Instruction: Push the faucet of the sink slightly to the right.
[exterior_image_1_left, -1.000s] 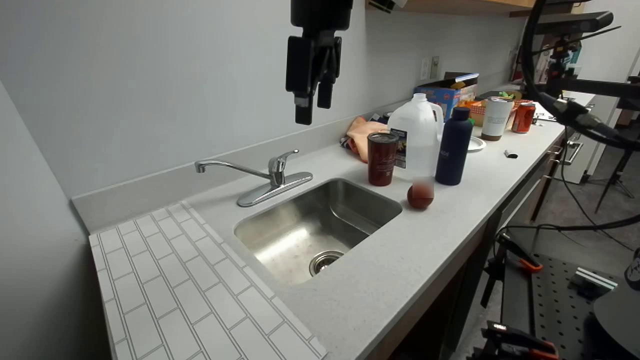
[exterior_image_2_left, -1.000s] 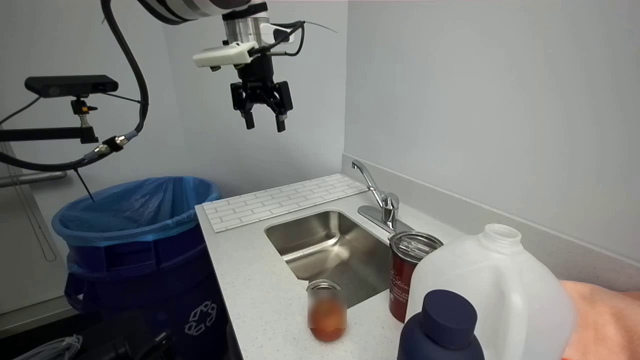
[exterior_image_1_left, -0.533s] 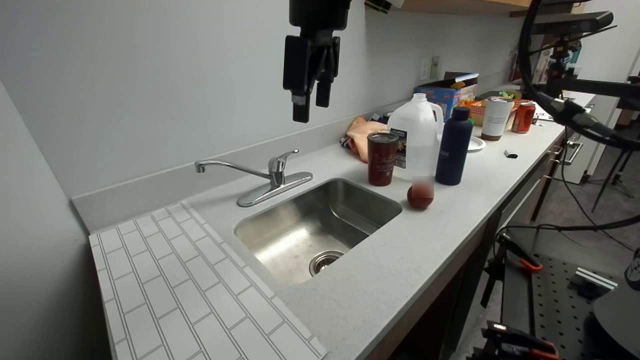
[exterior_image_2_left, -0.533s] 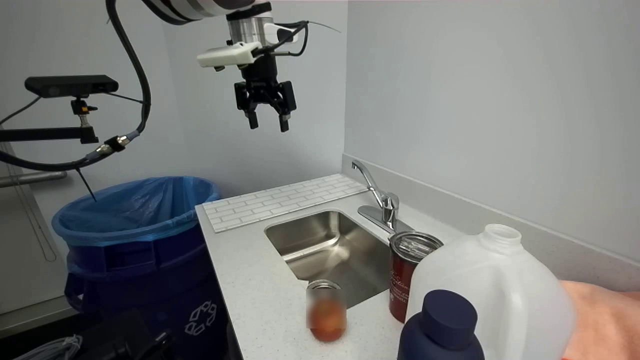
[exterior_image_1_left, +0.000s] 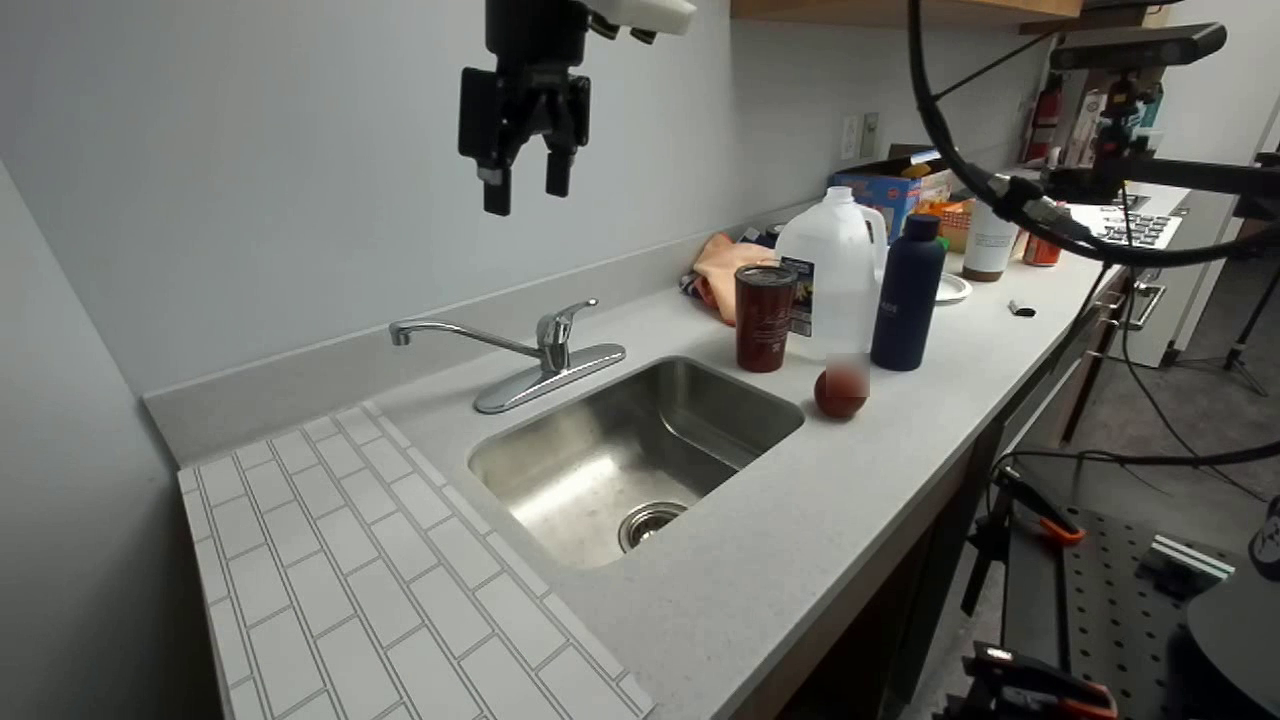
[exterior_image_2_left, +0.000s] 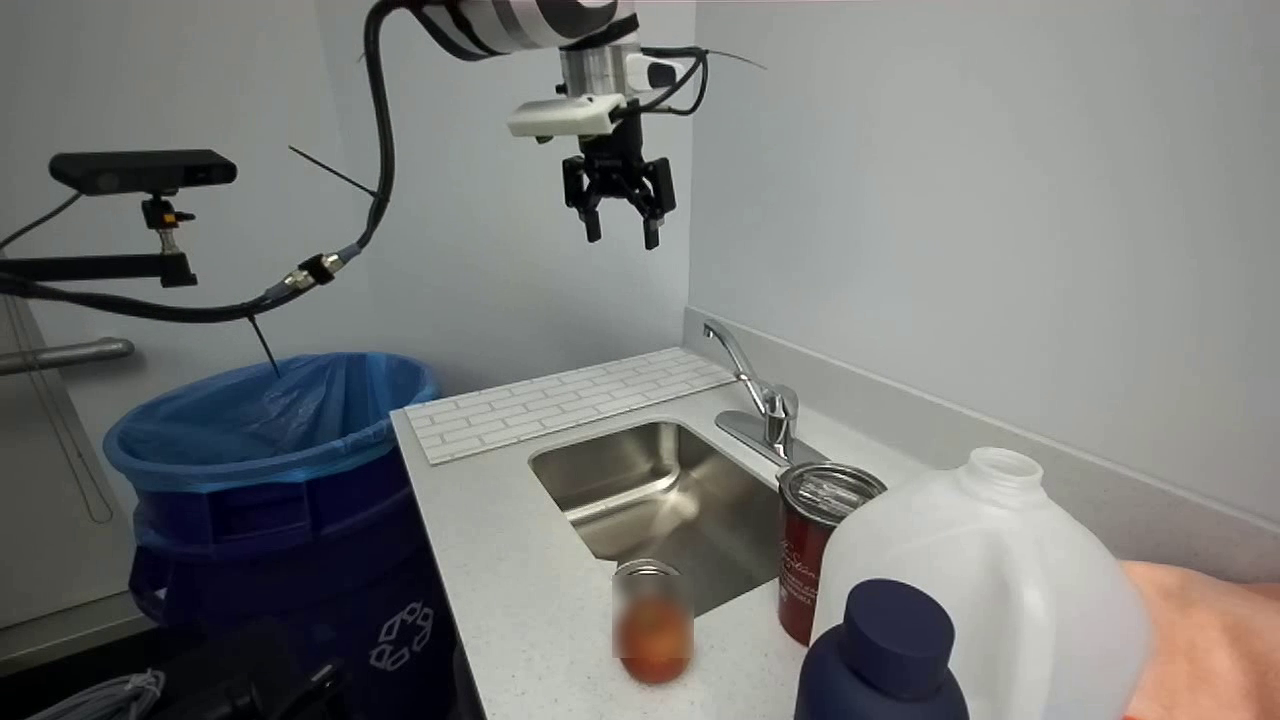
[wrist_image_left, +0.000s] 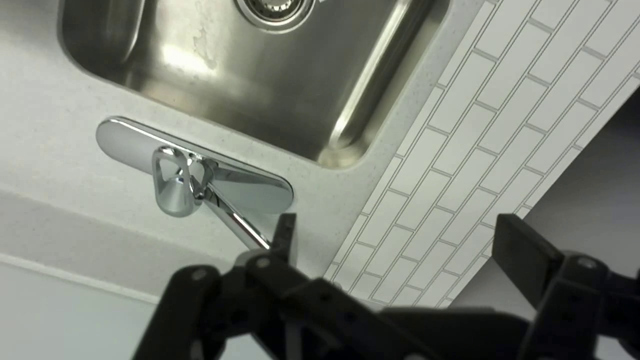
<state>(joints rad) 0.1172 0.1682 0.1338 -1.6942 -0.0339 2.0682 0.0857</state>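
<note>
The chrome faucet (exterior_image_1_left: 553, 345) stands behind the steel sink (exterior_image_1_left: 585, 445), close to the wall; it also shows in an exterior view (exterior_image_2_left: 778, 415). Its long spout points toward the tiled mat, away from the tumbler. In the wrist view, the faucet (wrist_image_left: 175, 197) is left of the jaws, and the spout's end is hidden behind a finger. My gripper (exterior_image_1_left: 527, 188) is open and empty, high above the counter near the spout, apart from it. It also shows in an exterior view (exterior_image_2_left: 622, 232) and the wrist view (wrist_image_left: 398, 225).
A white tiled mat (exterior_image_1_left: 370, 570) lies beside the sink. A dark red tumbler (exterior_image_1_left: 765, 320), a plastic jug (exterior_image_1_left: 830, 270), a navy bottle (exterior_image_1_left: 908, 295) and a round red object (exterior_image_1_left: 838, 398) stand beyond it. A blue-lined bin (exterior_image_2_left: 280, 420) stands beside the counter.
My gripper has moved toward the wall and the spout side, leftward in one exterior picture and rightward in the other, staying high and open. The faucet has not moved.
</note>
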